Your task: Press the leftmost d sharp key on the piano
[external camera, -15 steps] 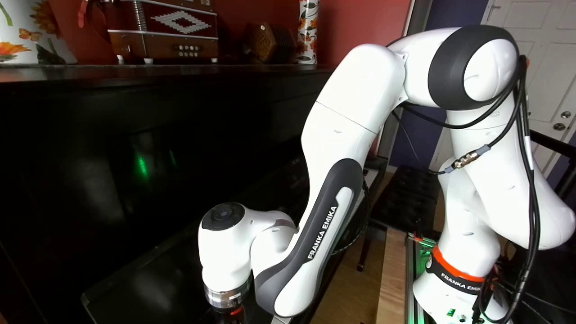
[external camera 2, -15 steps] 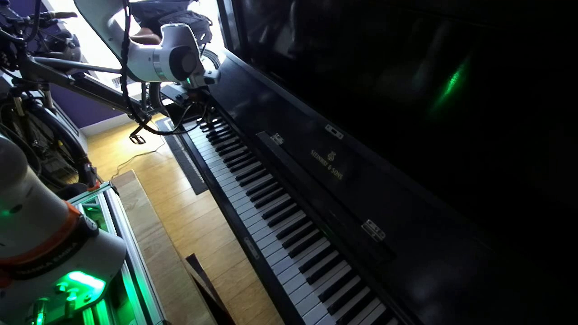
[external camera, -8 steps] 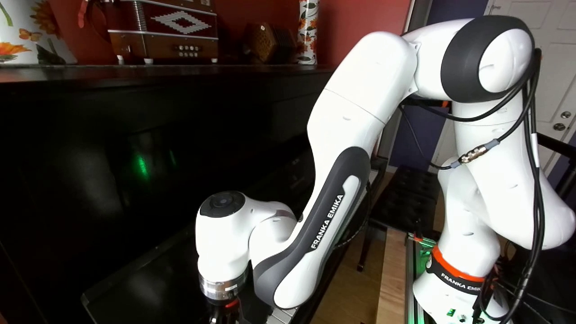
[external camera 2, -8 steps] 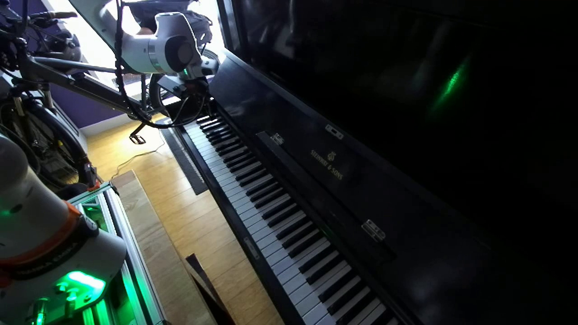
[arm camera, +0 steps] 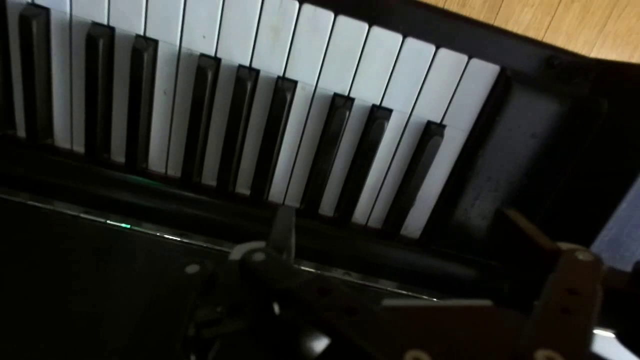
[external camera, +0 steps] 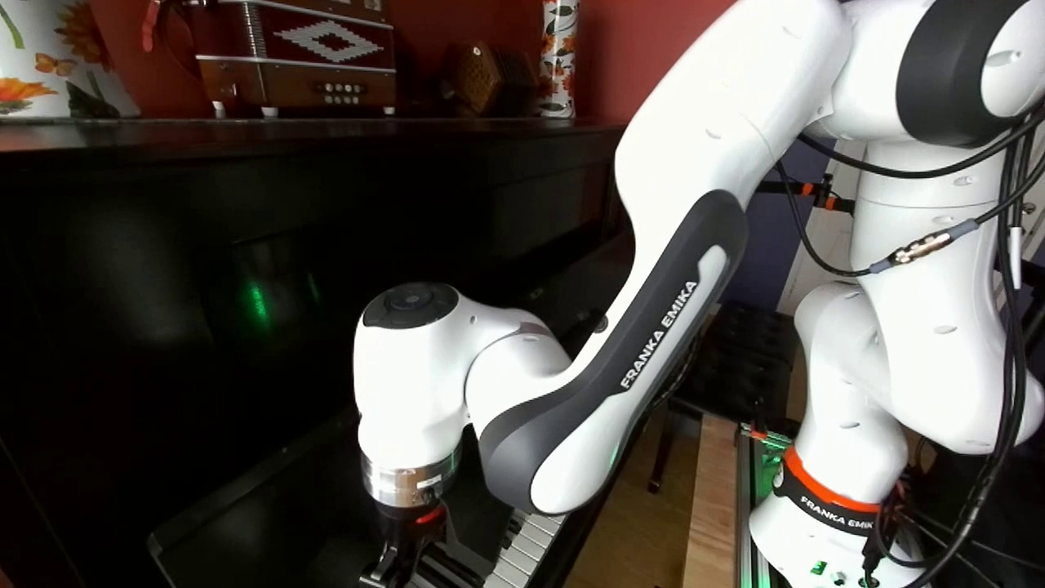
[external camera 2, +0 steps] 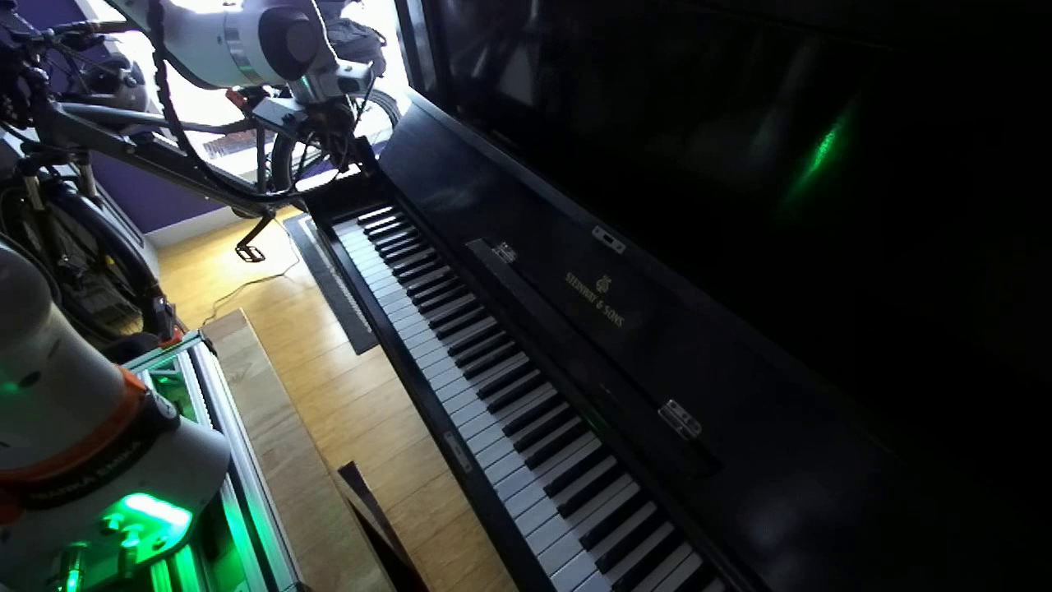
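The piano [external camera 2: 657,312] houses its keys [arm camera: 240,115]; the gripper [arm camera: 396,220] hangs spread near one end.

Arm [external camera: 727,98]: white; charcoal panel [external camera: 713,224] lettered FRANKA EMIKA; orange base ring [external camera: 824,487]; black cables [external camera: 1016,367]. Gripper [arm camera: 397,214]: dark, perhaps black, with pale screws [arm camera: 583,256].

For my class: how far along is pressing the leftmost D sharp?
Done: the open hand is at the bass end of the piano. Under way: it has risen over the last second, apparently clear of the keys. Left, unless already pressed: the leftmost D sharp, third black key from that end, not visibly down.
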You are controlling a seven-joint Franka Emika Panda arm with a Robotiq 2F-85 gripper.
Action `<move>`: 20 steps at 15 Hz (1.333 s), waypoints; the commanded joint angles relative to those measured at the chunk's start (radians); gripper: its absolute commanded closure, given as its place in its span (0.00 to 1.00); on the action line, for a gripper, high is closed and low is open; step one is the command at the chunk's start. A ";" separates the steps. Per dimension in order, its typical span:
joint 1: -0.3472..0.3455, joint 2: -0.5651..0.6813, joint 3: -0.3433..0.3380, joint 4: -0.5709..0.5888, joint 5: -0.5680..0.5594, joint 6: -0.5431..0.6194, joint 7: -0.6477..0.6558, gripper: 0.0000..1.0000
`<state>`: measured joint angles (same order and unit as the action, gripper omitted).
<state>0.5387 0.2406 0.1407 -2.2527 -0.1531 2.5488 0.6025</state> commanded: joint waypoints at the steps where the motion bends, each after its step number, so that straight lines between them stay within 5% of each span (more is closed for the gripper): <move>1: -0.043 -0.154 0.069 -0.078 0.017 -0.097 -0.022 0.00; 7: -0.090 -0.374 0.174 -0.136 0.148 -0.231 -0.174 0.00; 14: -0.098 -0.572 0.207 -0.204 0.220 -0.326 -0.299 0.00; 20: -0.113 -0.569 0.221 -0.184 0.225 -0.319 -0.310 0.00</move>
